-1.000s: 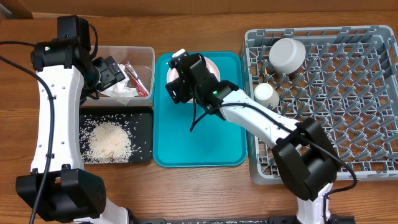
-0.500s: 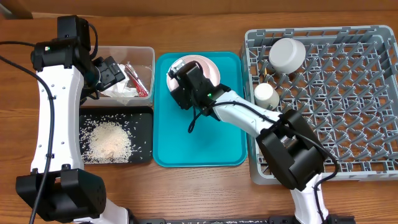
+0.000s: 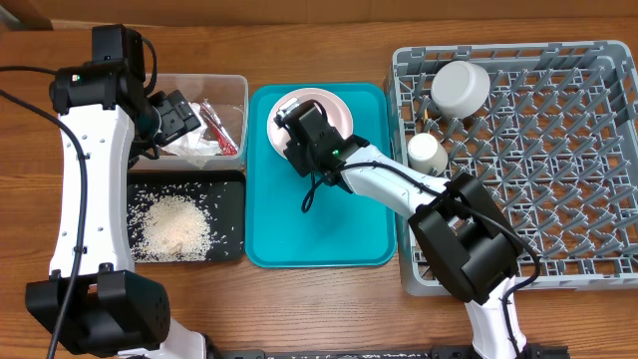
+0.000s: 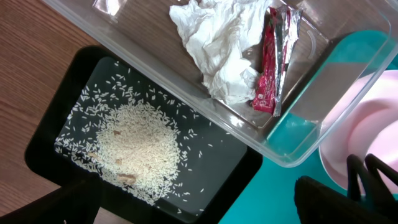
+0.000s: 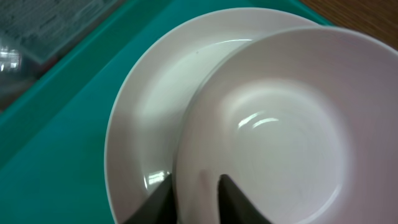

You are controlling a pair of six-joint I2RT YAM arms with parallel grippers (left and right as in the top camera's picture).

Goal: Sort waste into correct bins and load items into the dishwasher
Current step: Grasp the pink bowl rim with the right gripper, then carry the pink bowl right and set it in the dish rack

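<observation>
1. The right claw [image 5: 194, 185] is nearly closed and straddles the near rim of the pale pink bowl [image 5: 280, 124]. One finger is outside the wall and the other inside. The wrist view does not show the pads pressing yet.
2. The bowl sits off-centre on the pale pink plate [image 5: 152, 106], and the plate lies on the teal tray [image 5: 50, 162]. The bowl looks rigid, smooth and glossy, so it is probably light but slippery.
3. A rim pinch like this one seems the sensible hold. The wall is thin enough for the fingers, whereas the round body offers nothing to grip.
4. Because the grip is on one edge, the bowl will likely hang and swing when raised. A deep, firm bite and a slow lift look wise. The plate below could be dragged or knocked.
5. The dish rack [image 3: 558, 150] stands to the right on the bench [image 3: 319, 299]. It already holds the grey bowl [image 3: 460, 88] and the white cup [image 3: 427, 152].
6. The left claw [image 4: 202, 198] hangs wide open and empty. Below it, the clear tub [image 4: 137, 37] holds the tissue [image 4: 217, 50] and the red wrapper [image 4: 268, 68], and the black tray [image 4: 43, 143] holds the rice [image 4: 137, 149].
</observation>
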